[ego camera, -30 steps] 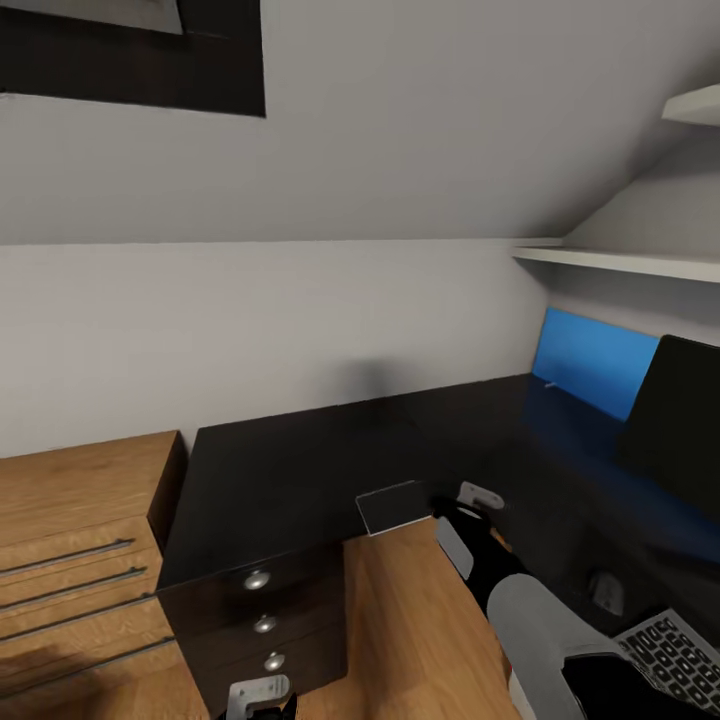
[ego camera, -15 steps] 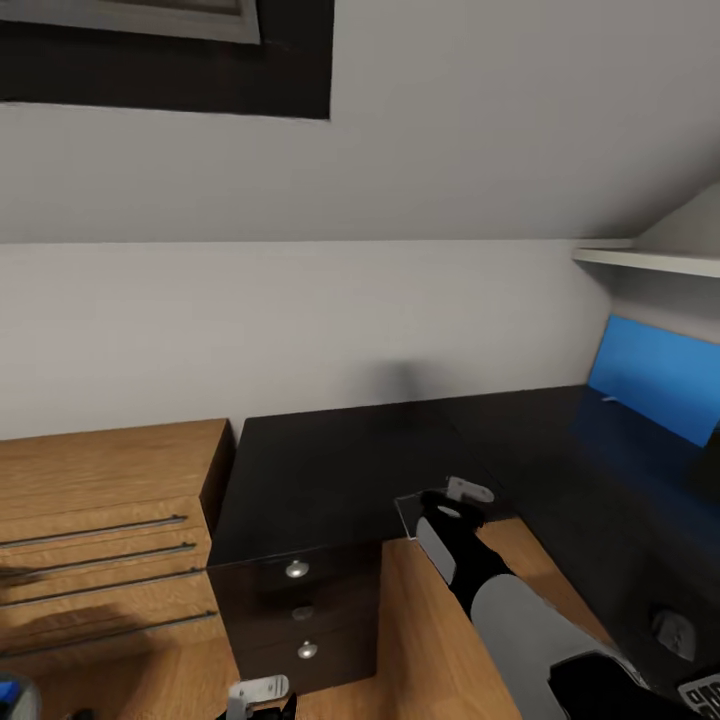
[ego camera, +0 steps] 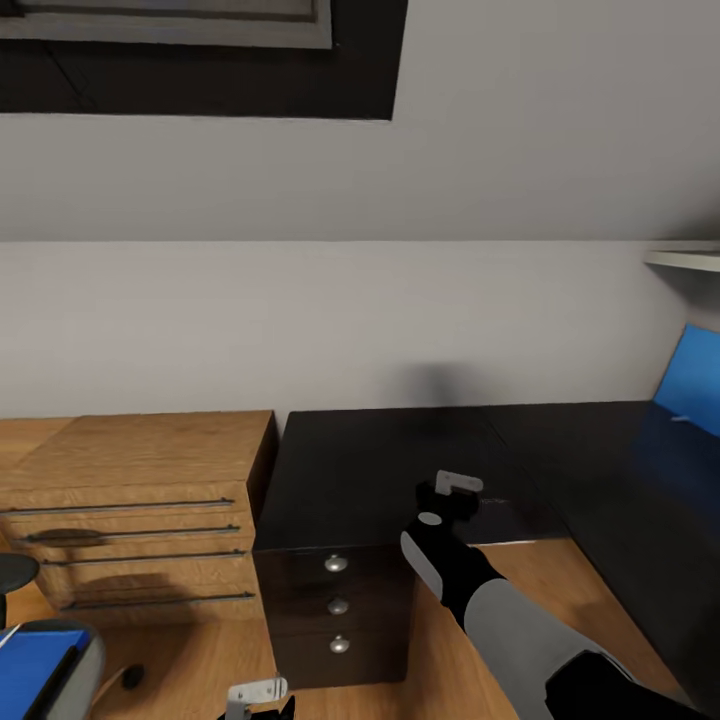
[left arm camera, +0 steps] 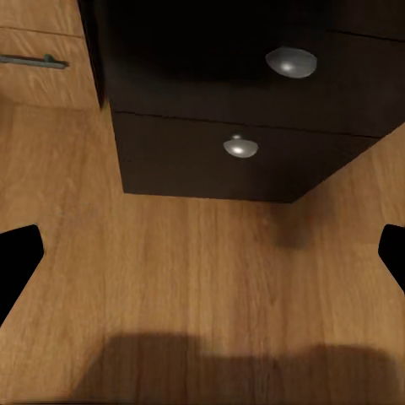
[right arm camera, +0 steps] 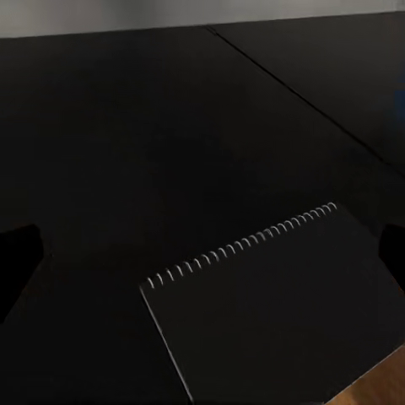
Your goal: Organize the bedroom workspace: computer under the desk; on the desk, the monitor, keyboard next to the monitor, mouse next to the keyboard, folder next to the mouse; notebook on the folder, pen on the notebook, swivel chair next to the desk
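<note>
The whole head view is swinging left against the picture from 1 second back: the monitor and keyboard at the right are slipping out of frame, and the wooden drawer chest [ego camera: 140, 520] and a corner of the swivel chair [ego camera: 45, 670] are coming in at the lower left. That reads as the camera turning, not the things moving. A blue panel on the chair seat is probably the folder [ego camera: 35, 668], so the robot seems to be turning toward the chair to fetch it.

The right gripper [ego camera: 455, 492] is hovering over the front edge of the desk [ego camera: 380, 470], just above the 3-drawer unit [ego camera: 335, 610]. In the right wrist view its fingers are showing as 2 dark tips well apart, wide open and empty, with the spiral-bound notebook [right arm camera: 270, 321] lying flat below them at the desk's front edge. The left gripper [ego camera: 255, 692] is hanging low over the wooden floor [left arm camera: 202, 278] before the drawers, fingers likewise spread and holding nothing.

The desk top is black and glossy; a blue board [ego camera: 690, 390] is leaning at its far right edge under a white shelf [ego camera: 685, 260].
</note>
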`<state>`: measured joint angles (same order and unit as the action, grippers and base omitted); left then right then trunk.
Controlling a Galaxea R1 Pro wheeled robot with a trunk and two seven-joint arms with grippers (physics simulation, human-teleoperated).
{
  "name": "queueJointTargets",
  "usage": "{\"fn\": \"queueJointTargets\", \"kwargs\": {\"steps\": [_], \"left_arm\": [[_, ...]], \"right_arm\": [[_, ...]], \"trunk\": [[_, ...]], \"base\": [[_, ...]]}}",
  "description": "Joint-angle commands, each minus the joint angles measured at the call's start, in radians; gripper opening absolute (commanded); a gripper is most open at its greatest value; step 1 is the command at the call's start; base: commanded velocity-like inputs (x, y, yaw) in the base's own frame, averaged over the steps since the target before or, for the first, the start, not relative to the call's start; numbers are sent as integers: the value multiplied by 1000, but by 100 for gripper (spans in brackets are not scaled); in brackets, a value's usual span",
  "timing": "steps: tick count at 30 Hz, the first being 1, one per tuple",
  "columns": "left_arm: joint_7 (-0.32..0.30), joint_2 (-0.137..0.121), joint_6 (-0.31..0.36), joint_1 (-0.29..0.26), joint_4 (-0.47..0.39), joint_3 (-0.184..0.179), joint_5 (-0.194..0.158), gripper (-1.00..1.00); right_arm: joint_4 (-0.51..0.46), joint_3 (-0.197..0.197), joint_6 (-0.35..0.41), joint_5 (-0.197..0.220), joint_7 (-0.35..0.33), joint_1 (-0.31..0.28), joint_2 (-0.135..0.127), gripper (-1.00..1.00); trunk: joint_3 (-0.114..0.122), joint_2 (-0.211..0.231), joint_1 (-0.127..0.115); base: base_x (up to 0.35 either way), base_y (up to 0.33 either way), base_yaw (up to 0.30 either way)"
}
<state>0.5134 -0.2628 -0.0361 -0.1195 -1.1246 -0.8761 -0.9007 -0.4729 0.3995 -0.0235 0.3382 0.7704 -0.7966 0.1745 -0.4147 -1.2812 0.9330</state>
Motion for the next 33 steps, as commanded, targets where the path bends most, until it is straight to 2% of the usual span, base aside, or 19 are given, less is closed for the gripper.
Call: {"fn": "queueJointTargets", "kwargs": {"steps": [1, 33], "left_arm": [[7, -1, -4, -2, -1, -5, -7, 100], [7, -1, -4, -2, -1, -6, -7, 100]], "right_arm": [[0, 5, -3, 7, 6, -1, 0, 100], [4, 30, -4, 7, 6, -1, 0, 100]], "trunk": [[-1, -1, 0], [-1, -1, 0]], "base": [[0, 0, 281], [0, 0, 280]]}}
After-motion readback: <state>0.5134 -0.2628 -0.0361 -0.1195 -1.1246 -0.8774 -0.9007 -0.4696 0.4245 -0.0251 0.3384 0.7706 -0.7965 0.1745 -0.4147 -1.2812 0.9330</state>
